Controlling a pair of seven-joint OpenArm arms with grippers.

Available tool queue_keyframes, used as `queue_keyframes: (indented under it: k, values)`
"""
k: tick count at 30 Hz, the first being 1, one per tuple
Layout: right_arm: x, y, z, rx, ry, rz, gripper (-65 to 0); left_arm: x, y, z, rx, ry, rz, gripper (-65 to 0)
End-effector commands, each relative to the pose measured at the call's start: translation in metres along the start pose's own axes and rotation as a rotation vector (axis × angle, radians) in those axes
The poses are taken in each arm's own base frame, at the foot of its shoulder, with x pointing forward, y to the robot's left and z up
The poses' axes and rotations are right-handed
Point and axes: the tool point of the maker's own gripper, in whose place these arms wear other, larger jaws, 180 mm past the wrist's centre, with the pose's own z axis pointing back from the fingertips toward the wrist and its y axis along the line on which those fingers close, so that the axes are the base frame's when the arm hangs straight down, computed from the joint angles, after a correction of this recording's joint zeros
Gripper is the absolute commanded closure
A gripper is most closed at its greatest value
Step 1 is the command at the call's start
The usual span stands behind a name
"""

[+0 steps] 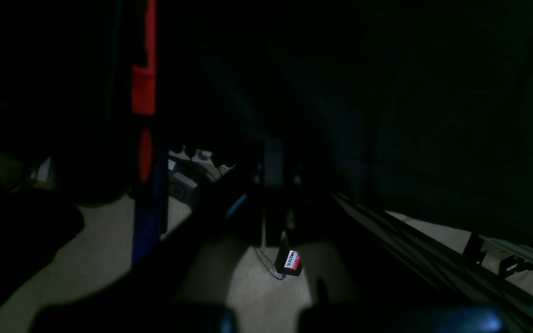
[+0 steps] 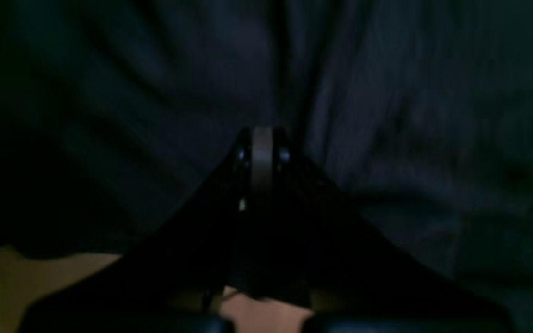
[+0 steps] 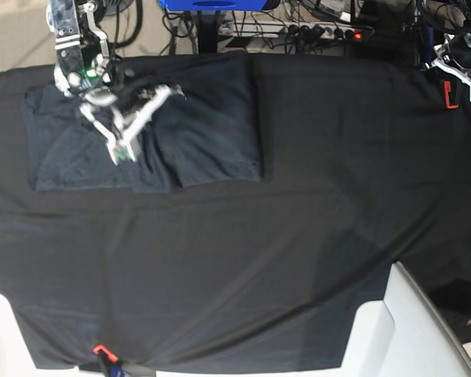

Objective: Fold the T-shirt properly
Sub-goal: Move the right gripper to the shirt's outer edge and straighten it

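Note:
The dark slate-grey T-shirt (image 3: 196,126) lies partly folded at the table's far left, a little bluer than the black cloth (image 3: 298,236). My right gripper (image 3: 123,154) is above the shirt's left part. In the right wrist view its fingertips (image 2: 262,138) are pressed together above the T-shirt (image 2: 410,138), with no fabric caught. My left gripper (image 1: 273,157) is shut with nothing in it, dark against the floor beyond the table edge. Its arm (image 3: 459,55) sits at the far right corner, away from the shirt.
A red clamp (image 3: 451,96) sits on the cloth's far right edge, and it also shows as a red clamp (image 1: 144,88) in the left wrist view. White panels (image 3: 400,330) stand at the near right. Cables and a power strip (image 3: 314,30) run behind the table. A small labelled box (image 1: 289,261) lies on the floor.

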Motion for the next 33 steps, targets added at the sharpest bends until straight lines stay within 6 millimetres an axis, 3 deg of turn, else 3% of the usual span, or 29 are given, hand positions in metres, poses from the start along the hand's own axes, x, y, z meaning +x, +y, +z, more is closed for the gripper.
queue_keyframes:
  k: [1, 5, 11, 13, 15, 18, 19, 21, 24, 27, 33]
  values:
    - [0.001, -0.005, -0.001, -0.012, -0.008, -0.005, -0.8, 0.015, 0.004, 0.007, 0.006, -0.038, -0.028, 0.0]
    - [-0.001, -0.004, 0.003, -0.015, -0.014, -0.027, -0.8, 0.014, 0.004, 0.007, 0.005, -0.037, -0.025, 0.0]
    - [0.053, 0.003, 0.055, -0.046, -0.215, -0.038, -1.4, 0.018, 0.003, 0.005, 0.000, -0.046, -0.022, 0.0]
    - [0.067, -0.004, 0.066, -0.064, -0.260, -0.030, -1.5, 0.018, 0.003, 0.005, 0.000, -0.046, -0.022, 0.0]
    - [0.083, -0.040, 0.076, -0.149, -0.308, -0.038, -1.5, 0.018, 0.003, 0.005, 0.000, -0.046, -0.022, 0.0]
    - [0.102, -0.116, 0.097, -0.315, -0.379, -0.140, -3.8, 0.018, 0.003, 0.005, 0.001, -0.045, -0.022, 0.0]
    - [0.106, -0.134, 0.105, -0.318, -0.407, -0.176, -7.1, 0.016, 0.003, 0.005, 0.002, -0.042, -0.022, 0.0]
    - [0.112, -0.153, 0.116, -0.240, -0.448, -0.218, -17.3, 0.016, 0.003, 0.005, 0.001, -0.041, -0.023, 0.0]
    - [0.106, -0.184, 0.123, -0.151, -0.402, -0.250, -35.9, 0.019, 0.002, 0.005, 0.002, -0.048, -0.030, 0.0]
    - [0.085, -0.210, 0.109, -0.076, -0.263, -0.262, -52.2, 0.020, -0.004, 0.003, -0.011, -0.040, -0.049, 0.0]
    - [0.019, -0.256, 0.088, 0.020, -0.133, -0.558, -53.4, 0.013, -0.019, -0.007, -0.049, 0.000, -0.086, 0.0]
